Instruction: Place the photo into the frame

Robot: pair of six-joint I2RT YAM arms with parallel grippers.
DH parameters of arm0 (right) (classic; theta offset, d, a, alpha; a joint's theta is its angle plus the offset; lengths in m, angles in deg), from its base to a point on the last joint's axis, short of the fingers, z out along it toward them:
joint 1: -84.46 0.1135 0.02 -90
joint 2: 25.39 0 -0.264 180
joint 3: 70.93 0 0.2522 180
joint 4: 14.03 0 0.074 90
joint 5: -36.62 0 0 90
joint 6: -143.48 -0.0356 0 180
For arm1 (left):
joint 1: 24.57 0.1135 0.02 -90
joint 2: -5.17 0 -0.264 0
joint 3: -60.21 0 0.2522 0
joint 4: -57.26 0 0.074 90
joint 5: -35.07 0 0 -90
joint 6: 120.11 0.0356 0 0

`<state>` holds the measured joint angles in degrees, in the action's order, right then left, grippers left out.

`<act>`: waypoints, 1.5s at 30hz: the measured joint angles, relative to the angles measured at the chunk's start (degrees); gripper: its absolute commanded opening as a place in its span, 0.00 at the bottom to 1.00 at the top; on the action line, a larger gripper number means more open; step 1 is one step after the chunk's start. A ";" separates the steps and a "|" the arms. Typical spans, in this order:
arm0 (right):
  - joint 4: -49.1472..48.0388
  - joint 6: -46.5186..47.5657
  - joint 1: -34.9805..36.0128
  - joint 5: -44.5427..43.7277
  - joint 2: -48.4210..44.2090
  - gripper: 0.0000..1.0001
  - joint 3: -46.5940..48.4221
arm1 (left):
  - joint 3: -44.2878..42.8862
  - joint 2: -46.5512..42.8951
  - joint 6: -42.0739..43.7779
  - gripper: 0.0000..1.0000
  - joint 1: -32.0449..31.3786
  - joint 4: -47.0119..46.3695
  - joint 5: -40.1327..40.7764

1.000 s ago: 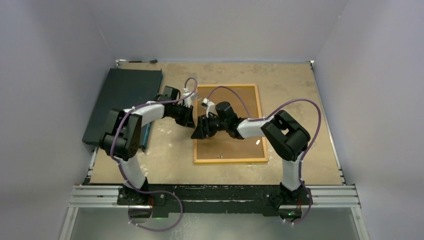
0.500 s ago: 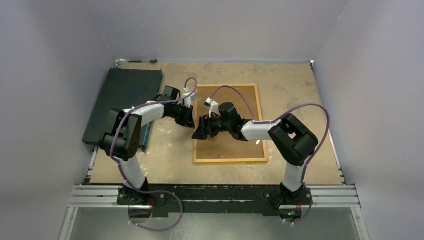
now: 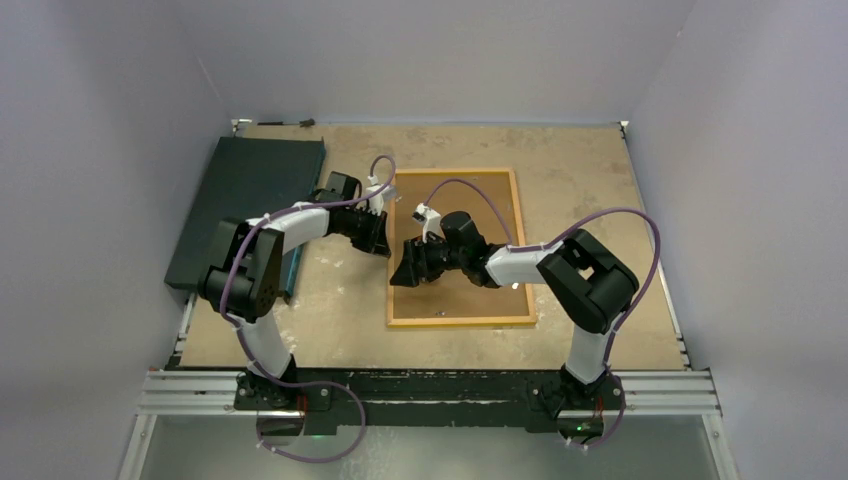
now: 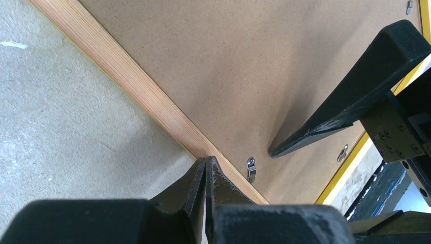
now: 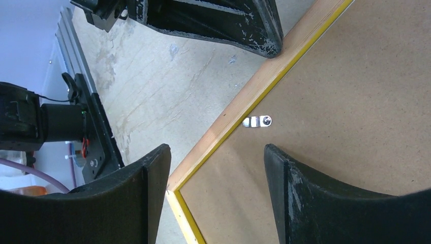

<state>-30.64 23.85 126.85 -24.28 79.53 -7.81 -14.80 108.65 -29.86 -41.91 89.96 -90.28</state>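
**A:** Left gripper (image 4: 206, 163) state?

**B:** Clenched, fingers pressed together, nothing between them. Tips sit at the outer edge of the frame's (image 4: 127, 86) wood-toned rail and look to be touching it.

**A:** Right gripper (image 5: 216, 151)?

**B:** Released, jaws standing wide, nothing gripped. It straddles the same rail. One finger is over bare table outside the frame, the other over the brown backing board (image 5: 356, 101) inside it. I cannot tell if either finger touches down.

**A:** Where is the frame relative to the grippers?

**B:** It lies flat and back-up beneath both grippers, with the board filling it. In the top view, the two grippers meet nose to nose over its left rail. A yellow line edges the rail's inner side.

**A:** Anything else near the right gripper?

**B:** A small metal turn clip (image 5: 257, 121) lies just ahead of the open fingers, on the board against the rail. The left gripper's tips are further ahead. A frame corner shows between the right fingers, close to the wrist.

**A:** Surroundings?

**B:** A dark slab (image 3: 245, 190) lies behind the left arm, well apart from the frame.
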 measured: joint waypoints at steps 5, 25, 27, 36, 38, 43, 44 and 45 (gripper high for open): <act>-0.39 -0.02 0.50 -0.13 0.17 0.69 0.00 | 0.00 0.00 0.00 0.01 0.00 0.00 0.00; -3.48 -1.51 2.21 -3.08 2.49 0.65 1.40 | 0.00 0.00 -0.02 0.01 -0.04 -0.02 0.00; -3.50 -1.51 2.21 -3.13 2.49 0.65 1.40 | 0.00 0.00 -0.02 0.01 -0.07 -0.02 0.00; -4.76 -1.92 2.99 -5.60 2.49 0.64 0.94 | 0.00 0.00 0.00 0.01 -0.02 -0.02 0.09; -5.51 -1.97 3.08 -5.81 2.49 0.64 0.59 | 0.00 0.00 0.00 0.01 -0.02 -0.02 0.09; -7.32 -1.86 3.39 -6.62 2.27 0.64 -0.61 | -0.02 0.00 0.00 0.01 -0.02 -0.02 0.11; -7.54 -1.81 3.48 -6.78 2.21 0.64 -0.79 | -0.02 0.00 0.00 0.01 -0.02 -0.02 0.11; -7.72 -1.77 3.54 -6.97 2.14 0.65 -0.94 | -0.02 0.00 0.00 0.01 -0.02 -0.02 0.11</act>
<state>-38.35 22.08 130.39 -31.25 81.68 -8.75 -14.83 108.65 -29.86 -41.93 89.94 -90.17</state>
